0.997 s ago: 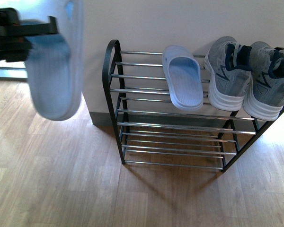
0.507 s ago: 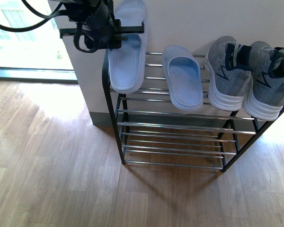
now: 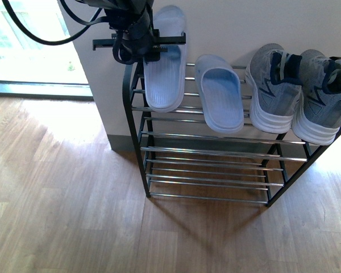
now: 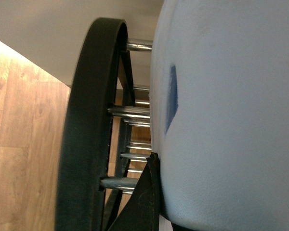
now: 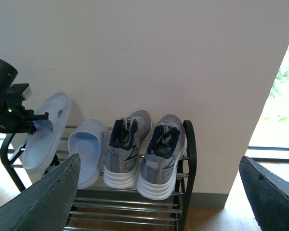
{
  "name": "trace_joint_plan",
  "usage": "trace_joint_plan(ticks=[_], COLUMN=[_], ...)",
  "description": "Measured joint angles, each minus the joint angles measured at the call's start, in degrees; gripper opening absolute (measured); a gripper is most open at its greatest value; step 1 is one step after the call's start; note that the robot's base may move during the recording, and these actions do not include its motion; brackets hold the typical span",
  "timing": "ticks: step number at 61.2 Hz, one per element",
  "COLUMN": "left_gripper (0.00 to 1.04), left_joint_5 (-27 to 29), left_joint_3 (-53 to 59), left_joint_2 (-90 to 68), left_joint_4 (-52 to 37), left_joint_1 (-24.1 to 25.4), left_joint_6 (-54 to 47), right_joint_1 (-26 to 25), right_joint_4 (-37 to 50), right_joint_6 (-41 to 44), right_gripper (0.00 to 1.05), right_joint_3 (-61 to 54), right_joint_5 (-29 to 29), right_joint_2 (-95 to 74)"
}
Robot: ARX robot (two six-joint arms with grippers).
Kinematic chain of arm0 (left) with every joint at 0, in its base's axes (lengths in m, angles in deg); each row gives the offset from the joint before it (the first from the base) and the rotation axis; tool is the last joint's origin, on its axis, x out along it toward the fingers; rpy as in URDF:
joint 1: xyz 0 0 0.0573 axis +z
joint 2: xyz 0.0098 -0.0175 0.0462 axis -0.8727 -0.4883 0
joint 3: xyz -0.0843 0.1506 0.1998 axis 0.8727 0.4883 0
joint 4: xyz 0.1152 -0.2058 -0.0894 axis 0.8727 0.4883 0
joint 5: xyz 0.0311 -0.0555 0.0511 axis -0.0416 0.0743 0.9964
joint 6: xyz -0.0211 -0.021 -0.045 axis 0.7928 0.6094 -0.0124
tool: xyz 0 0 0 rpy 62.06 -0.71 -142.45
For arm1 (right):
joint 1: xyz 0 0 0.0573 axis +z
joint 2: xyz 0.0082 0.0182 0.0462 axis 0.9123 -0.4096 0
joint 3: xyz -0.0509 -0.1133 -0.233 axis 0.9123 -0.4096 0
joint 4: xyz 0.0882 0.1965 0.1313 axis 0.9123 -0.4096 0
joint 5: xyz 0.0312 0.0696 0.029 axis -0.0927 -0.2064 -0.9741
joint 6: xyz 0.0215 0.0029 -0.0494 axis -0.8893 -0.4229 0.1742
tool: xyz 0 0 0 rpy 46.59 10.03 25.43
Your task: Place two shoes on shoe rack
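1. Floor (image 3: pixel 68 216): wood boards in front of the rack, nearest the camera in the front view.
2. Rack (image 3: pixel 132 131): black frame, chrome bars. Lower tiers show no shoes. Top tier is where everything sits.
3. Top tier, right end: two sneakers (image 3: pixel 298 94) side by side, heels outward, leaning on the bars. Beside them, toward the middle, the placed slide (image 3: pixel 220 94) lies flat on the bars.
4. Top tier, left end: the held slide (image 3: pixel 165 60) hangs over the bars just inside the rack's rounded end, heel end low, toe end up near the wall (image 3: pixel 244 25). Its lower end looks close to or touching the bars; contact cannot be confirmed.
5. Left gripper (image 3: pixel 139 42): clamped on the held slide across its upper part. The left wrist view shows a dark finger (image 4: pixel 142 202) pressed to the slide's pale side, with the frame's curve right beside it.
6. Right gripper (image 5: pixel 159 202): fingers spread wide, holding nothing, hanging back from the rack.
7. Step in hand, as judged: seating the second slide. Lower it until its length rests on at least two bars, keep a gap from the placed slide, keep clear of the frame end, then release. Letting go while tilted risks it sliding forward off the tier.
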Motion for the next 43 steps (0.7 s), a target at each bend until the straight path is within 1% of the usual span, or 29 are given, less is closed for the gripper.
trace_joint_plan(ticks=[10, 14, 17, 22, 23, 25, 31, 33, 35, 40, 43], left_gripper=[0.3, 0.39, 0.48, 0.58, 0.64, 0.71, 0.85, 0.94, 0.97, 0.95, 0.95], left_joint_5=[-0.8, -0.9, -0.8, -0.4, -0.2, 0.1, 0.4, 0.7, 1.0, 1.3, 2.1], left_joint_3=[0.0, 0.0, 0.5, 1.8, 2.6, 4.0, 7.5, 10.3, 12.2, 17.0, 20.3], left_joint_2=[0.0, 0.0, 0.3, 0.7, 1.2, 1.9, 4.4, 6.8, 8.4, 13.0, 15.9], left_joint_4=[0.2, 0.2, -0.1, -0.7, -1.3, -2.2, -4.7, -6.5, -7.8, -11.2, -13.5], left_joint_1=[-0.7, -0.9, -1.0, -1.1, -1.0, -1.0, -1.0, -1.1, -1.2, -1.4, -1.5], left_joint_6=[0.0, 0.0, 0.0, 0.0, 0.0, 0.0, 0.0, 0.0, -0.1, -0.1, -0.2], right_joint_1=[0.0, 0.0, 0.0, 0.0, 0.0, 0.0, 0.0, 0.0, 0.0, 0.0, 0.0], right_joint_4=[0.0, 0.0, 0.0, 0.0, 0.0, 0.0, 0.0, 0.0, 0.0, 0.0, 0.0], right_joint_6=[0.0, 0.0, 0.0, 0.0, 0.0, 0.0, 0.0, 0.0, 0.0, 0.0, 0.0], right_gripper=[0.96, 0.96, 0.96, 0.96, 0.96, 0.96, 0.96, 0.96, 0.96, 0.96, 0.96], right_joint_3=[0.0, 0.0, 0.0, 0.0, 0.0, 0.0, 0.0, 0.0, 0.0, 0.0, 0.0], right_joint_5=[0.0, 0.0, 0.0, 0.0, 0.0, 0.0, 0.0, 0.0, 0.0, 0.0, 0.0], right_joint_2=[0.0, 0.0, 0.0, 0.0, 0.0, 0.0, 0.0, 0.0, 0.0, 0.0, 0.0])
